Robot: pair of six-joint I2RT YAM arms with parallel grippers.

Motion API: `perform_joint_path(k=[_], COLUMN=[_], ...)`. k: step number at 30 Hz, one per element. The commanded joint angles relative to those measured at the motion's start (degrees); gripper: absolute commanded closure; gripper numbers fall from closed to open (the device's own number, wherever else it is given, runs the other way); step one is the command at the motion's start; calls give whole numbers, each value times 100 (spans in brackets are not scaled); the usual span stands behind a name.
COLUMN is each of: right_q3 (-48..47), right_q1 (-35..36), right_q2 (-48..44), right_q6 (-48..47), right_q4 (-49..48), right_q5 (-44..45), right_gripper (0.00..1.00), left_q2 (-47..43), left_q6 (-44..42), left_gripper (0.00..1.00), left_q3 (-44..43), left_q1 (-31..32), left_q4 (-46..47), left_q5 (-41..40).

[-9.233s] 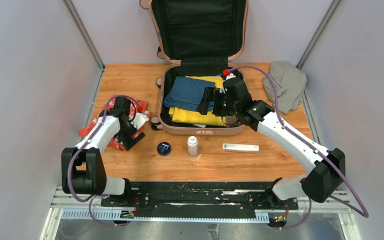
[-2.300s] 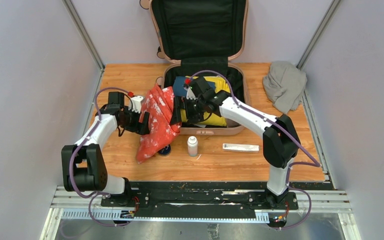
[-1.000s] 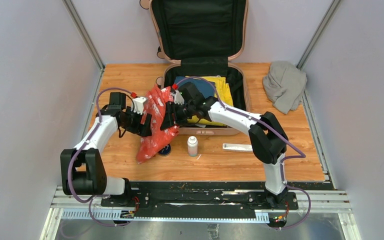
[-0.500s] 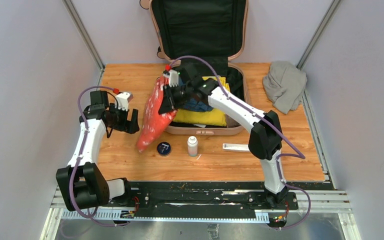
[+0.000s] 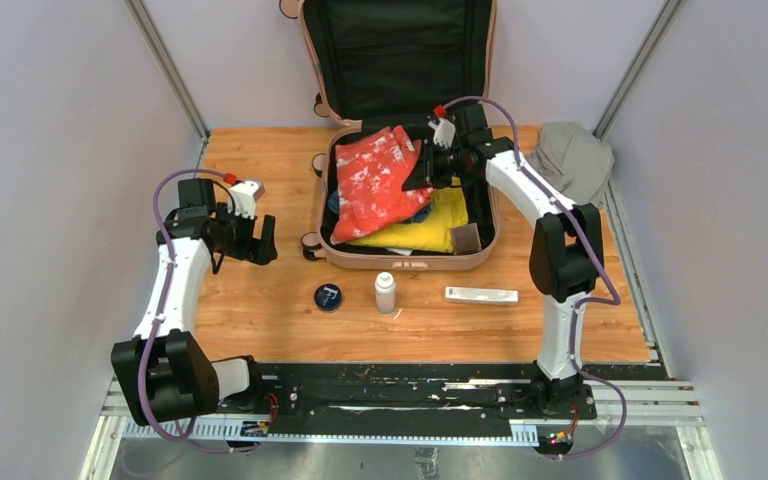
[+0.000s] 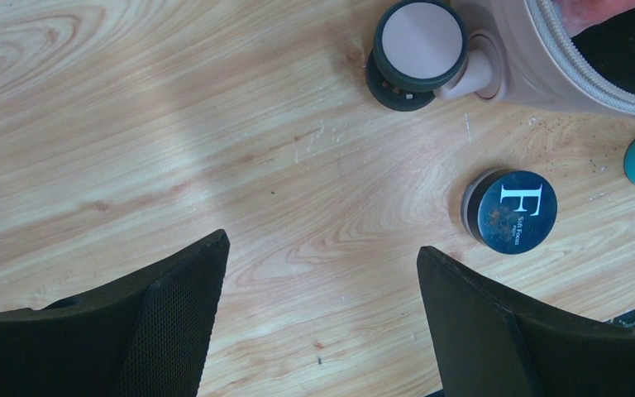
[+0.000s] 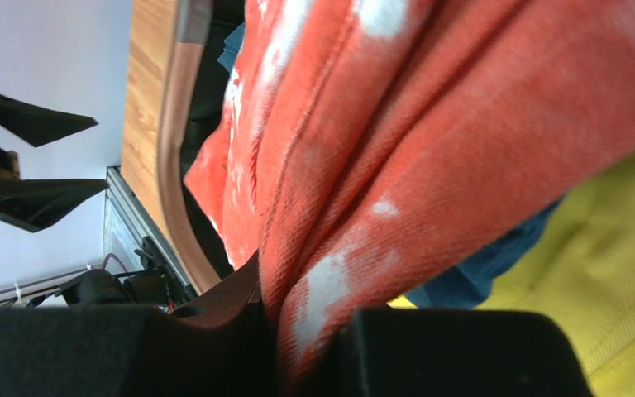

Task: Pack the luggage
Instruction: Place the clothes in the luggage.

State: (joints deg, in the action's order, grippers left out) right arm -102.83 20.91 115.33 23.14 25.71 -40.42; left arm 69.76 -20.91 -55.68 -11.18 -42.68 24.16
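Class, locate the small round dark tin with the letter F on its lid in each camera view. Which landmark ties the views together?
Top external: tin on the table, before the pink suitcase, near its left corner, left of the white bottle.
Left wrist: right of centre, below-right of a caster wheel.
Right wrist: not in it.
Shared landmark: the suitcase's pink shell, seen in all three.

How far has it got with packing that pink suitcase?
Yellow garment and blue garment are in the suitcase. The right end effector holds a red-and-white garment over them; the left end effector is open. Round tin, white bottle, flat white pack and grey cloth sit outside.
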Motion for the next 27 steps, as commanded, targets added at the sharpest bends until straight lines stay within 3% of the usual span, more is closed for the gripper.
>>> perform_joint_path(k=[1,7,12,15,20,27], right_q3=[352,1388,2588,2761,2824,2658], right_q1=[-121,-76,184,367,477,877], right_q2=[-142,-373,-851,-933,-990,-1230], right_q6=[74,907,1841,2090,2312,1719], right_q4=[-479,-1282,-2467,-2698,-2680,-1851], right_q5=[137,225,926,1092,956,956], right_gripper=[100,100,100,100,95,84], left_q2=[-50,11,81,87,54,147], left_q6=[33,7,-1,-1,-41,-30], left_gripper=[11,11,11,11,11,11], left_q3=[-164,-145,-162,-152,-132,-182], left_q1=[-42,-42,-42,-42,-42,-42], left_q4=[-92,-90,-83,-85,-95,-78], left_q5=[36,25,41,52,53,119])
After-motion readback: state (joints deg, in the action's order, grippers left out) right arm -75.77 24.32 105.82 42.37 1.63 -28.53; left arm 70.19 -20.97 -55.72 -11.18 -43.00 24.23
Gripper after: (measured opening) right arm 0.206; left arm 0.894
